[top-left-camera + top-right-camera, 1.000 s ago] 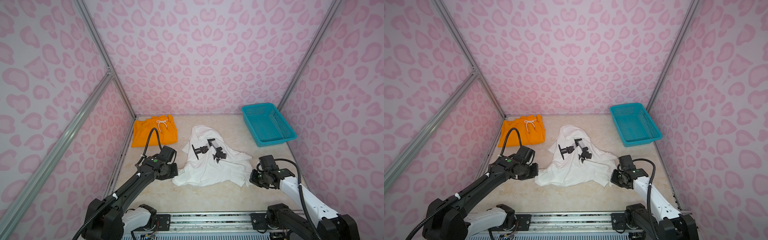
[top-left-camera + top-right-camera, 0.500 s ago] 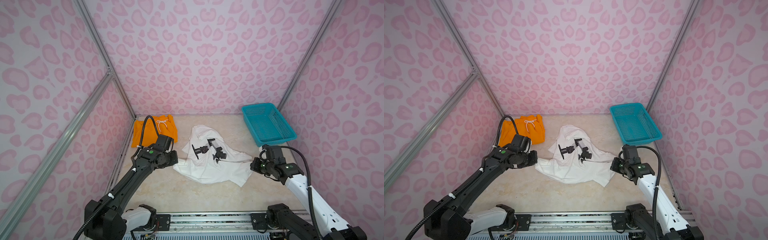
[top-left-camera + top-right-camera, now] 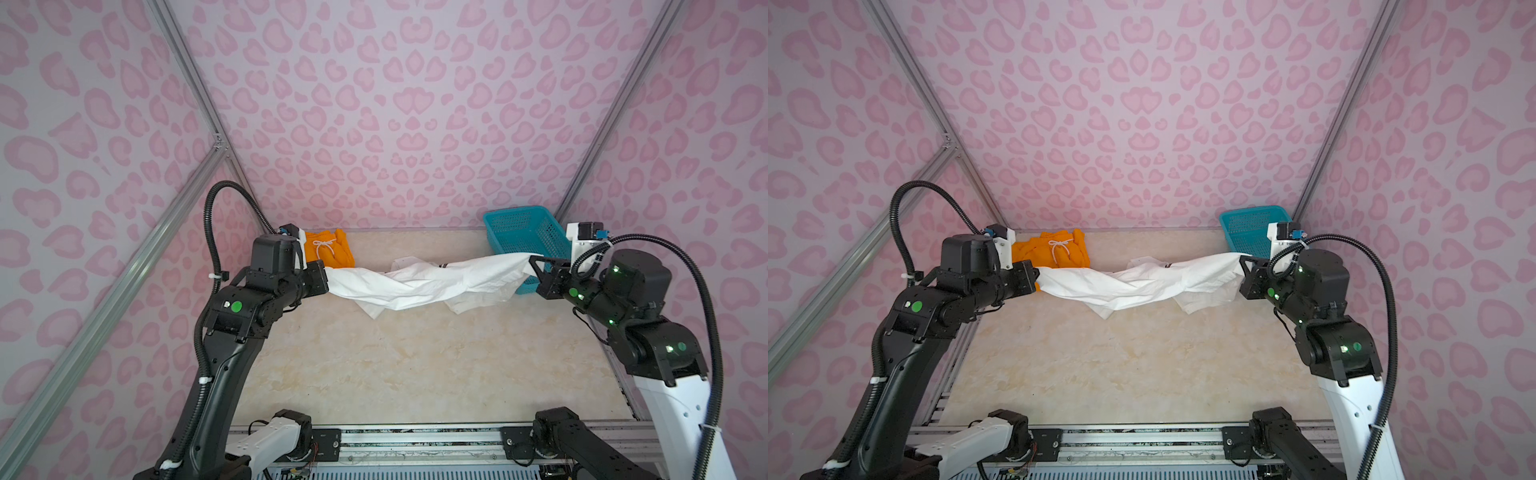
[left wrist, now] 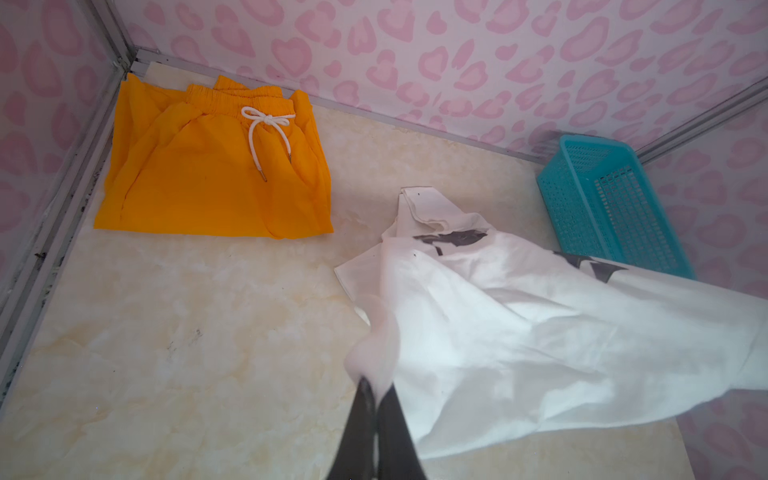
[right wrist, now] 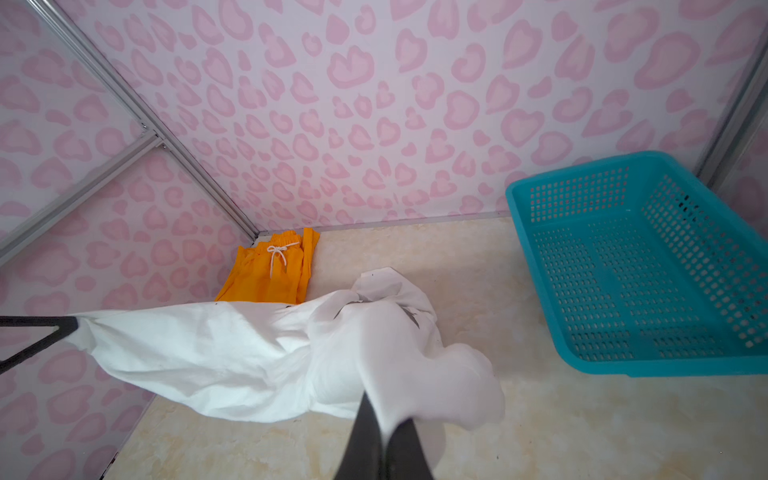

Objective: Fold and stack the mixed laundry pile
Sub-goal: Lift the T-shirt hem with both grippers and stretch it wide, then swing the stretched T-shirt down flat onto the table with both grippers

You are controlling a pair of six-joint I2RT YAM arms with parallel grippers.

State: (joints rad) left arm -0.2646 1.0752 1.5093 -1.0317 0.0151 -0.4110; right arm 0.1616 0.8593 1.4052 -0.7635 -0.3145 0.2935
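Orange shorts folded, white T-shirt held aloft.
Shorts lie, seemingly folded, in the worktop's far-left corner; left gripper and right gripper, each clamped on a T-shirt end, stretch it twisted over the far middle; its folding and stacking remain.

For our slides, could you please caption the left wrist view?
Left end effector pinches the lifted white T-shirt; orange shorts and teal basket beyond.

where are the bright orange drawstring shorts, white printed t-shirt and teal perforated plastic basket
bright orange drawstring shorts (image 4: pixel 199 187): left wrist view, front panel below the waistband
white printed t-shirt (image 3: pixel 419 284): in a top view, twisted middle
teal perforated plastic basket (image 5: pixel 582 199): right wrist view, far wall
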